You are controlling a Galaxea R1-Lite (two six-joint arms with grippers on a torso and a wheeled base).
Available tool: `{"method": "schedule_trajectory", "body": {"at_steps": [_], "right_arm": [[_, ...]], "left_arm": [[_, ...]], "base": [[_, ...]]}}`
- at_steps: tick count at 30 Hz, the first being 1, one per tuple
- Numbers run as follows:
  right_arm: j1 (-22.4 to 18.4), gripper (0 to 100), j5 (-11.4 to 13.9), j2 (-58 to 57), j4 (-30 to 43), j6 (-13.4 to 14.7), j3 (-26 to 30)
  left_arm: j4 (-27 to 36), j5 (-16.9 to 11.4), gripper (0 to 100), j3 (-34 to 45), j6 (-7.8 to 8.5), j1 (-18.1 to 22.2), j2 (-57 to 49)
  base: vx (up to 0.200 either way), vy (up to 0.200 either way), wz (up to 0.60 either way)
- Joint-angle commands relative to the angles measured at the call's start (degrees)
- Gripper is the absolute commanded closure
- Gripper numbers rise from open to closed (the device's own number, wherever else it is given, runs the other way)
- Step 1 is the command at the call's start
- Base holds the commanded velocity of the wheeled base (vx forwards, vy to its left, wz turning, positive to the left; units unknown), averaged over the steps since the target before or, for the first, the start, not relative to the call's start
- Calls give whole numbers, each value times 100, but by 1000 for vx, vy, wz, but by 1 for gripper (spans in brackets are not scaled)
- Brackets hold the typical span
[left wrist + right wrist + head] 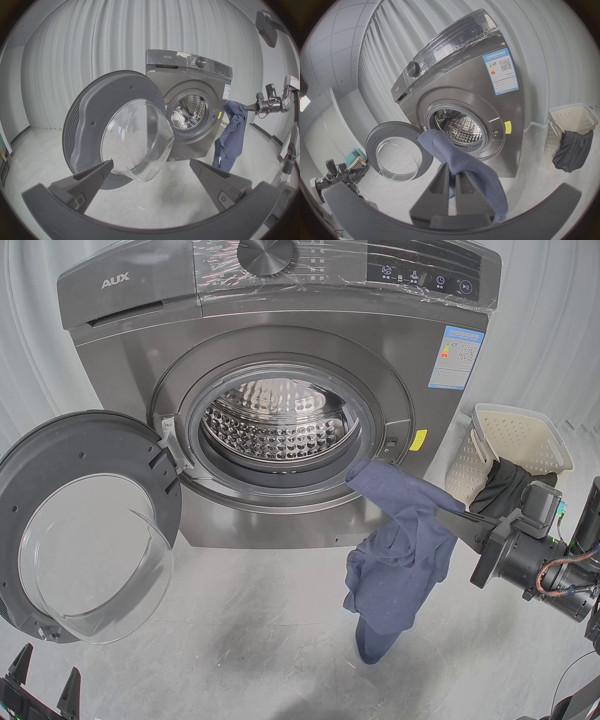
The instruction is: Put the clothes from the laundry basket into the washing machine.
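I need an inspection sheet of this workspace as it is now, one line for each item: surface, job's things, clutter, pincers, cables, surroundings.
Surface: pale grey floor, with dull scuff marks.
Job's things: washing machine with door swung open; drum shows no clothes; blue garment hangs with its top close to the opening's lower rim, contact cannot be told; laundry basket beside the machine, dark garment draped over its edge.
Clutter: nothing seen.
Pincers: right pincer shut on the blue garment; left pincer open, holding nothing.
Cables: orange cable at the right wrist.
Surroundings: pale pleated curtain behind the machine.
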Motion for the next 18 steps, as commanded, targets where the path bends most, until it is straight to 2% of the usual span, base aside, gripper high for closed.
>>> {"method": "schedule_trajectory", "body": {"at_steps": [1, 4, 10, 14, 18], "right_arm": [[24, 100, -4, 123, 4, 4, -130], [33, 100, -13, 255, -5, 13, -271], [112, 100, -31, 273, 4, 13, -359], [164, 100, -250, 281, 4, 4, -288], [261, 100, -286, 281, 4, 4, -323]], "left_arm": [[4, -3, 0, 101, 95, 0, -92], [4, -12, 0, 92, 51, 0, -84], [4, -12, 0, 101, 95, 0, -84], [4, -12, 0, 92, 77, 9, -84], [4, -20, 0, 101, 95, 9, -92]], "base": [[0, 0, 0], [0, 0, 0], [0, 0, 0], [0, 0, 0], [0, 0, 0]]}}
